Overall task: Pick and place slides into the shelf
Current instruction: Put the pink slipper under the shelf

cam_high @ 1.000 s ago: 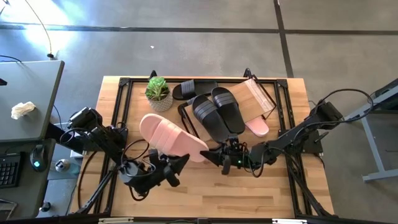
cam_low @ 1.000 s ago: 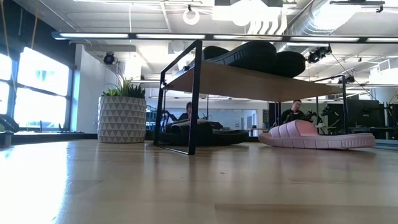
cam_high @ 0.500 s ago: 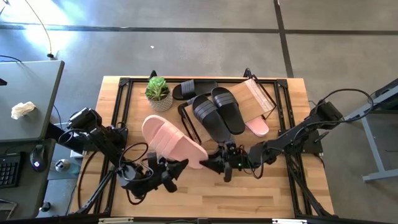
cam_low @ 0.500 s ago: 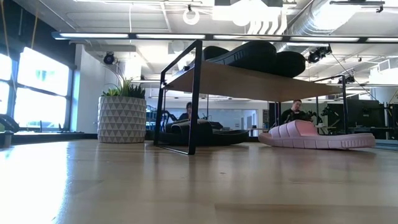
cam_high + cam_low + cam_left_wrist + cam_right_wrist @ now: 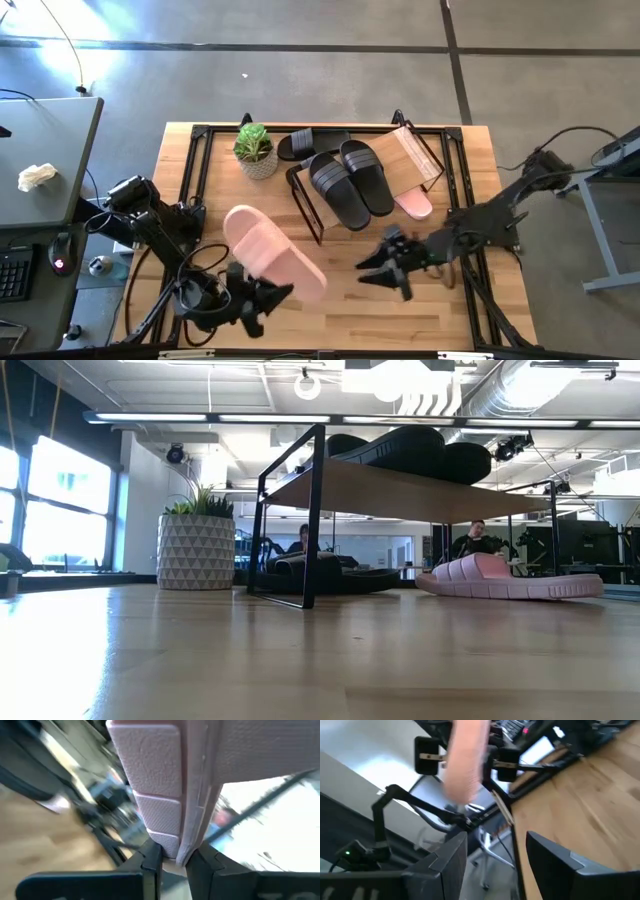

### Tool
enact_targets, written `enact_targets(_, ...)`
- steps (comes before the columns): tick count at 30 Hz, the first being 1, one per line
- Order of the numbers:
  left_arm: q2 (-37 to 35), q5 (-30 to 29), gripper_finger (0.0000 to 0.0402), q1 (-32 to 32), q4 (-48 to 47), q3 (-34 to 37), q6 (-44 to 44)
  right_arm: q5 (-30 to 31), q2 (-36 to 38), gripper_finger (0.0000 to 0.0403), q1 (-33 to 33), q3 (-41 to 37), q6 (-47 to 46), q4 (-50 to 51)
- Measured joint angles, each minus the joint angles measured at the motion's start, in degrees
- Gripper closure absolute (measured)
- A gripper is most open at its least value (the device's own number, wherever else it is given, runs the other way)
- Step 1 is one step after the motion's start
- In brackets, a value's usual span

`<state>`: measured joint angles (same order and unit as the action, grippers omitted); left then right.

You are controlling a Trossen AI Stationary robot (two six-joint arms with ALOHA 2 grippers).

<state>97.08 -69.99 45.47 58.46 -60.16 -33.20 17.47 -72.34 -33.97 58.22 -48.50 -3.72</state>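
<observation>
Overhead, a light wooden table (image 5: 420,320) is filling the middle of the high view, sitting on a grey floor; near its far edge the shelf (image 5: 400,160), a thin black frame with a pale wood board, is standing at an angle; two black slides (image 5: 350,182) with ribbed straps are lying side by side on the board, toes pointing toward the far edge; a third black slide (image 5: 300,143) is lying on the table just behind the shelf, beside a potted green plant (image 5: 254,150) at the far left; a pale pink slide under the shelf (image 5: 412,205) is poking out from beneath the board on the right side.

Nearer the front, the left gripper (image 5: 262,300) is reaching in from the left, its fingers (image 5: 150,862) clenched on the edge of the second pink slide (image 5: 272,252); the left wrist view is showing the pads pinching the sole's thin rim; this slide is sitting over the table's front left area, well apart from the shelf; whether it is touching the wood, I cannot tell.

To the right, the right gripper (image 5: 385,270) is hovering over bare wood near the table's middle, its jaws about half open and grasping nothing; it is standing apart from the pink slide and from the shelf.
</observation>
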Motion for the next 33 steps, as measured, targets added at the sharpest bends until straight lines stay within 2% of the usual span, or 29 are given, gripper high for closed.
enact_targets(3,0.00,8.90,0.0360,-0.37,-7.06,-0.51,-7.75,2.24,5.20,0.0211,-1.06,0.00,-4.73,6.57)
enact_targets(7,0.00,19.16,0.0361,-2.68,-26.35,-4.45,-20.70,2.67,9.72,0.0210,0.31,0.00,-6.27,8.10)
enact_targets(10,0.04,22.74,0.0362,-4.14,-39.87,-8.41,-27.19,1.61,10.88,0.0210,2.74,0.00,-6.31,6.98)
enact_targets(13,0.04,25.43,0.0362,-5.60,-46.29,-11.48,-28.64,-2.72,9.94,0.0210,6.11,0.00,-6.69,6.33)
enact_targets(19,0.14,31.14,0.0357,-8.20,-48.58,-13.07,-30.14,-8.38,7.13,0.0210,10.17,-0.02,-5.56,0.88)
enact_targets(25,3.07,35.01,0.0359,-10.29,-48.68,-13.03,-34.71,-10.47,6.96,0.0210,12.76,-0.02,-5.04,-0.26)
enact_targets(29,4.66,32.89,0.0358,-11.29,-47.98,-13.03,-37.31,-10.43,6.97,0.0210,7.70,-0.02,-8.03,6.76)
enact_targets(33,4.72,32.00,0.0360,-12.79,-47.25,-13.03,-37.68,-1.24,7.02,0.0210,-1.52,-0.02,-17.08,18.02)
